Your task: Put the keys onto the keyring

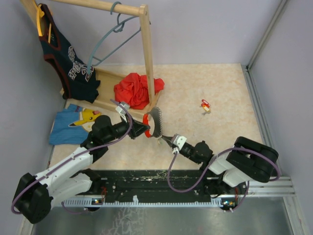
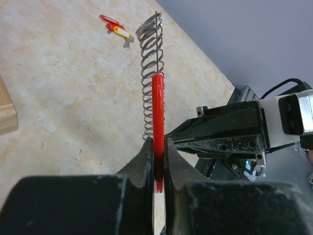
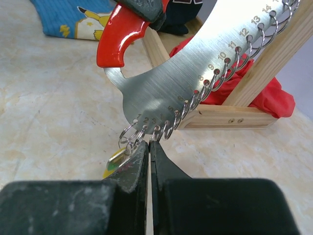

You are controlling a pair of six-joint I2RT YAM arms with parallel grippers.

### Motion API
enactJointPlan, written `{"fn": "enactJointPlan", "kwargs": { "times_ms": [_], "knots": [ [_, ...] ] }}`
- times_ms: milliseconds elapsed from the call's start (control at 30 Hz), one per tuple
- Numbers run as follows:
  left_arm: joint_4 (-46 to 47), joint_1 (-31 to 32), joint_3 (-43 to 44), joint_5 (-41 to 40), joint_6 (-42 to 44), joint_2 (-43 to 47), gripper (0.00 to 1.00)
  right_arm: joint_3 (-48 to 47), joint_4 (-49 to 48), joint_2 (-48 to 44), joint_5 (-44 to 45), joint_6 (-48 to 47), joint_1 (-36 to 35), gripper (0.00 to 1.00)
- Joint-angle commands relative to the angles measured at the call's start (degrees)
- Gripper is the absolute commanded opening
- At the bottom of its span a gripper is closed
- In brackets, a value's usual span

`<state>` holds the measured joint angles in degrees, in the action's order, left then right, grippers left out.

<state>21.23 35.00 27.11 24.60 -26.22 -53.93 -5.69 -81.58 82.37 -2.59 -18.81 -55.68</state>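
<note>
The keyring (image 3: 161, 83), a curved steel plate edged with numbered wire rings, is clamped by its red handle (image 3: 115, 39) in the left gripper (image 2: 157, 145). At its lowest rings sit a yellow-green key (image 3: 113, 164) and the right gripper (image 3: 148, 147), pinched closed. Red and yellow keys (image 1: 205, 105) lie well apart from it.

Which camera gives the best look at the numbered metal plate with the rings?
The right wrist view: the metal plate faces it, numbers and rings clear. The left wrist sees it edge-on; the top view shows it small.
</note>
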Motion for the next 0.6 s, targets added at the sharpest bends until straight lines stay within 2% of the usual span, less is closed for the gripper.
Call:
{"fn": "enactJointPlan", "kwargs": {
  "times_ms": [0,167,300,400,500,567],
  "knots": [
    [2.32,-0.2,-1.24,-4.86,-4.61,1.1,0.01,-0.51,-0.89,-2.38,-1.21,1.95,-0.04,0.0],
    [2.68,-0.2,-3.38,-8.59,-8.21,1.19,0.03,-0.6,0.24,-3.82,-1.71,2.8,-0.04,0.0],
    [4.88,-0.2,-5.69,-8.83,-10.61,1.05,0.14,-1.17,0.46,-4.32,-1.58,3.0,-0.05,0.0],
    [6.7,-0.2,-7.18,-8.45,-12.23,0.42,0.26,-1.95,0.37,-3.9,-1.35,3.14,-0.07,0.0],
    [8.09,-0.18,-8.85,-8.74,-13.59,-0.19,0.43,-2.68,0.05,-3.11,-1.22,3.24,0.19,0.0],
    [8.33,-0.2,-9.77,-9.32,-13.77,-0.46,0.5,-2.97,-0.39,-2.45,-1.9,3.75,0.89,0.0]
  ]
}}
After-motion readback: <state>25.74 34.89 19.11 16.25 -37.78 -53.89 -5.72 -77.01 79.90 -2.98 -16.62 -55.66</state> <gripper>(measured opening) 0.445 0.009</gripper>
